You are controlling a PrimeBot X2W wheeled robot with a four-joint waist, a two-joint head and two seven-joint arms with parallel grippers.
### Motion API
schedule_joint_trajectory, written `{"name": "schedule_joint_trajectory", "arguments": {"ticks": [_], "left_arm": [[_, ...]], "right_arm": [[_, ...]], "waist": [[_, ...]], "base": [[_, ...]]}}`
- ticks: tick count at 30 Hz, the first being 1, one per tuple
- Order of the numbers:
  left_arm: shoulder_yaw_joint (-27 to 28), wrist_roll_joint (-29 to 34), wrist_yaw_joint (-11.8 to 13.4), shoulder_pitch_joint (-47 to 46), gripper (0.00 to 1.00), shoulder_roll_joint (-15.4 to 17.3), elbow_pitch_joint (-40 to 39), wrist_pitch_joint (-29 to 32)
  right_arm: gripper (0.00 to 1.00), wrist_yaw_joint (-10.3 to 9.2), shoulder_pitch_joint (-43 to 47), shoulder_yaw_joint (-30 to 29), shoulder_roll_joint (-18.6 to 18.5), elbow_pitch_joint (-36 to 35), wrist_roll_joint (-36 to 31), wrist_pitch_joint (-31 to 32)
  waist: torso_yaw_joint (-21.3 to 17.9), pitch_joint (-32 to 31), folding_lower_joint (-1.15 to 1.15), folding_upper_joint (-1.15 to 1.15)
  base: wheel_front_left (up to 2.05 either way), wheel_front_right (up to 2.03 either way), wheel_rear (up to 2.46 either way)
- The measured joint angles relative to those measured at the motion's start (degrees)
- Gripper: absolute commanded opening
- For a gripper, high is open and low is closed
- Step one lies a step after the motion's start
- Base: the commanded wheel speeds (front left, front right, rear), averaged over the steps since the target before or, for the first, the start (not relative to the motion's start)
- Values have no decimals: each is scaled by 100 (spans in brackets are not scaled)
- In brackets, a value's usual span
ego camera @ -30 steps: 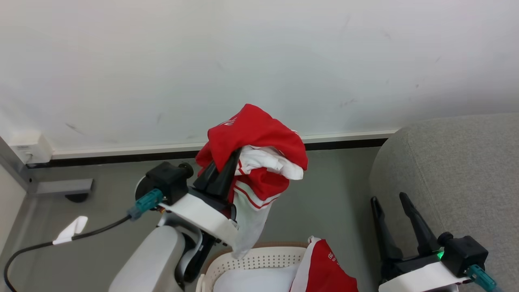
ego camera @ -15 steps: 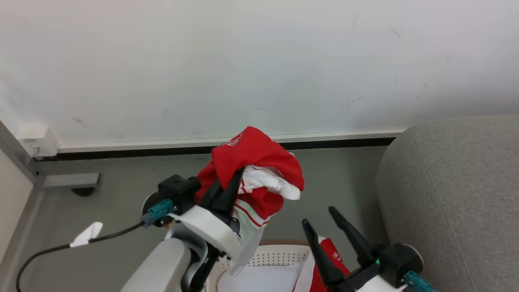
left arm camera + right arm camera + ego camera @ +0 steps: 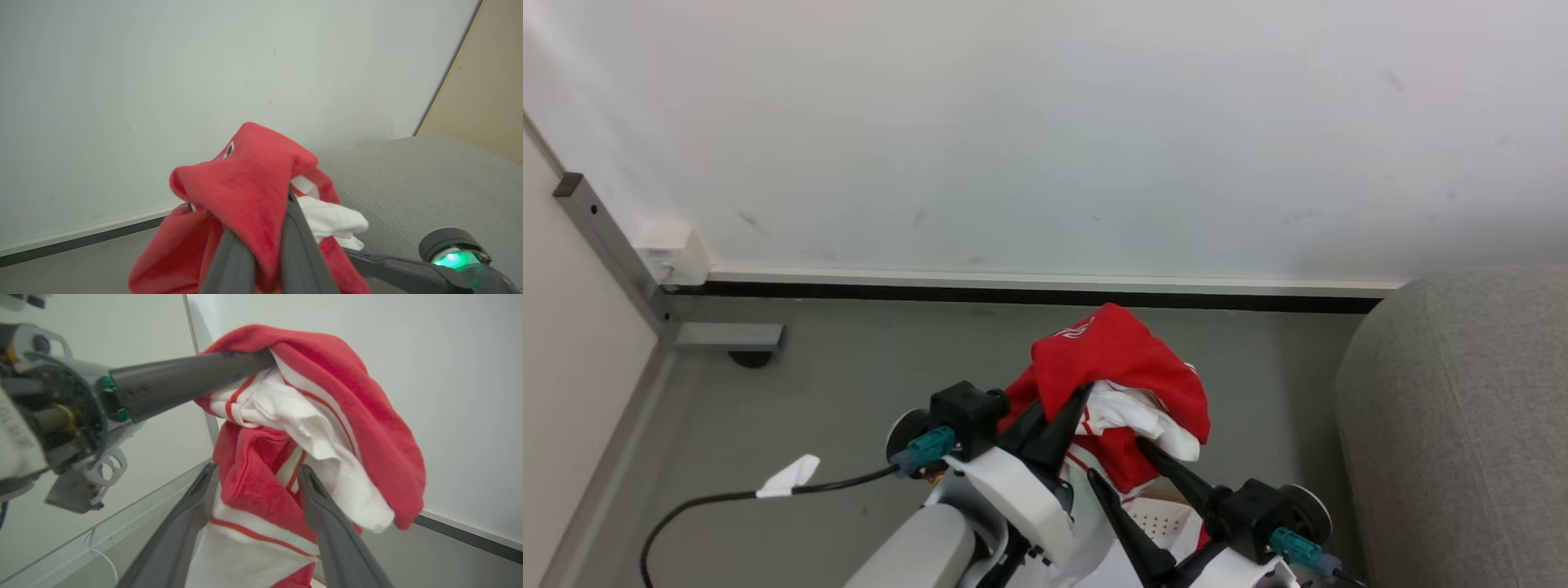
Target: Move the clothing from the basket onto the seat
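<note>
Clothing (image 3: 1123, 363) seems soft, light; left gripper (image 3: 1072, 404) pinches it mid-frame, wide-spread right gripper (image 3: 1115, 457) could take its hanging fold.

A pale white wall (image 3: 1045, 122) with faint scuff marks meets a smooth grey floor (image 3: 849, 367) along a white skirting strip (image 3: 1045, 282) edged in black. A beige panel (image 3: 572, 384) in a grey metal frame (image 3: 605, 237) stands left, a light-grey woven-fabric sofa (image 3: 1462, 408) right.
</note>
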Motion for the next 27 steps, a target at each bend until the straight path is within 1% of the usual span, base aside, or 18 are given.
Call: {"name": "schedule_joint_trajectory", "arguments": {"ticks": [7,12,16,17,18,19,27], "left_arm": [[-442,-142,-37,-85,0,-102,-160,10],[-759,-350,-52,-83,0,-154,-344,108],[-882,-449,-58,-77,0,-168,-408,151],[-899,-488,-58,-75,0,-169,-409,153],[-905,-524,-58,-75,0,-170,-408,155],[-909,-547,-58,-75,0,-169,-402,155],[-793,-592,-21,-77,0,-91,-323,141]], "right_arm": [[100,0,-160,16,5,493,33,0],[100,1,-232,-182,8,682,52,0],[100,0,-233,-343,9,711,49,0],[85,0,-232,-378,10,701,49,0],[21,0,-231,-405,9,694,49,0],[0,1,-227,-415,8,687,53,-1],[0,0,-201,-366,10,650,148,0]], "waist": [[402,-39,1,0],[678,-85,0,0],[831,-128,0,0],[854,-138,1,0],[871,-146,0,0],[883,-152,0,0],[813,-168,0,0]], "base": [[0,0,0],[0,0,0],[0,0,0],[0,0,0],[0,0,0],[0,0,0],[0,0,0]]}}
